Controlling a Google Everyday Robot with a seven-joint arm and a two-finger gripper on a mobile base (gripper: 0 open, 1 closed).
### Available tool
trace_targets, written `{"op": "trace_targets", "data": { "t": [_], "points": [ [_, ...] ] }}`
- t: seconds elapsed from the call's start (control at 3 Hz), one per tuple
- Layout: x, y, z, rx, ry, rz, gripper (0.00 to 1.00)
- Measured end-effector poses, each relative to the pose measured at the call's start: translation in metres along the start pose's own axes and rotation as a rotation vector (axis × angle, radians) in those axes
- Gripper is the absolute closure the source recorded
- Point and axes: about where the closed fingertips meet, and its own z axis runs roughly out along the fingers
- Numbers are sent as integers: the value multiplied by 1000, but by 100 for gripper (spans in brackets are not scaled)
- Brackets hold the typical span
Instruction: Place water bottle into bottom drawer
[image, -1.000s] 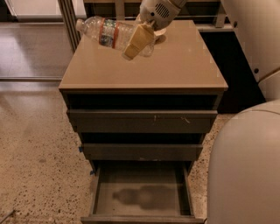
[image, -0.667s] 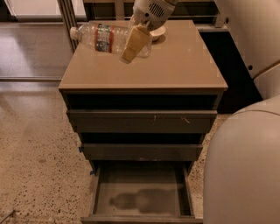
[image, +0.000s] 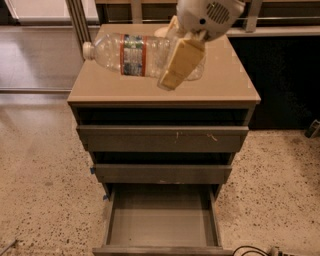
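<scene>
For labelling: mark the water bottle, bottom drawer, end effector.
clear plastic water bottle (image: 133, 55), camera view, label band
grey-brown bottom drawer (image: 162, 220), camera view, bare floor
end effector (image: 174, 64), camera view, between fingertips, above cabinet top (image: 222, 85)

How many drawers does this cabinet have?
3: the top drawer, the middle drawer and the bottom drawer, pulled open. The gripper holds the bottle above the cabinet.

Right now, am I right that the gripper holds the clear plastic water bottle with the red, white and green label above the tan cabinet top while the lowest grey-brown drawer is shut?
Not quite: the lowest grey-brown drawer is pulled open, as the camera view shows. The rest stands: the gripper holds the clear plastic water bottle sideways above the tan cabinet top.
</scene>
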Motion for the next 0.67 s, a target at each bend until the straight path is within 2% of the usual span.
{"op": "trace_targets", "data": {
  "t": [0.33, 0.67],
  "points": [
    [41, 48, 8, -20, -7, 34, 100],
    [104, 74, 58, -95, -7, 105, 100]
  ]
}}
